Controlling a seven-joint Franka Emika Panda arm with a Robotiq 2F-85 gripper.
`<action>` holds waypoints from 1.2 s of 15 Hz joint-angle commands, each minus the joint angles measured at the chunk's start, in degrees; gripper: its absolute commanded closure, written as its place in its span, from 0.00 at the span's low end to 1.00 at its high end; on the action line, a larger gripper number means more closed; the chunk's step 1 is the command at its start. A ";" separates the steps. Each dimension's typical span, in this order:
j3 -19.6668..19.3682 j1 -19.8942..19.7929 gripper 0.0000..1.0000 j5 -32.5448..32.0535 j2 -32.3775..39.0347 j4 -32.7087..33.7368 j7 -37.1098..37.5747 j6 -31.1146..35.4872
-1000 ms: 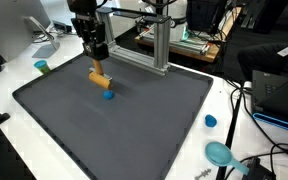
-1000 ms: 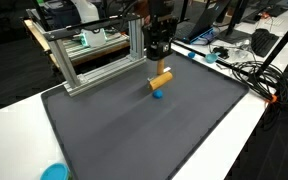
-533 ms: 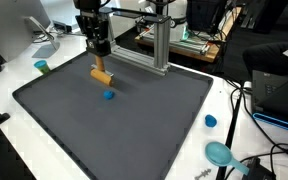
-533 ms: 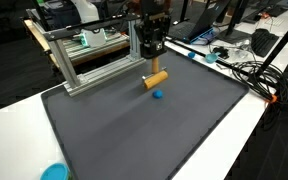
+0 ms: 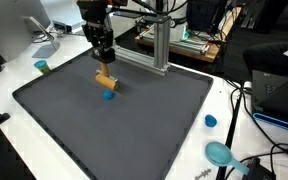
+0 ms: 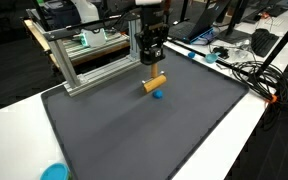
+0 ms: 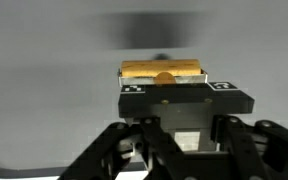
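Observation:
My gripper (image 5: 103, 62) (image 6: 151, 62) is shut on the upright handle of an orange-brown wooden cylinder (image 5: 106, 82) (image 6: 155, 83), which lies crosswise below the fingers and hangs just over the dark grey mat (image 5: 134, 130) (image 6: 134, 130). A small blue piece (image 5: 109, 95) (image 6: 158, 95) sits on the mat directly beneath the cylinder; whether the two touch I cannot tell. In the wrist view the cylinder (image 7: 162, 71) shows just beyond the gripper (image 7: 166, 82), and the blue piece is hidden.
An aluminium frame (image 5: 159, 45) (image 6: 94, 55) stands at the mat's back edge, close behind the arm. On the white table are a teal cup (image 5: 42, 67), a blue cap (image 5: 211, 121) and a teal round dish (image 5: 220, 153) (image 6: 54, 172). Cables (image 5: 246, 110) run along one side.
The gripper has carried the cylinder a little sideways, first slightly up and then down, so it now hangs closer over the blue piece. The blue piece has not moved.

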 commanded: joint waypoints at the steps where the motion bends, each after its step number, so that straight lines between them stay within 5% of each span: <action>1: 0.45 0.41 0.77 1.07 -1.23 -1.91 0.08 2.51; 18: -0.99 3.17 0.77 -6.36 4.69 1.78 8.46 4.94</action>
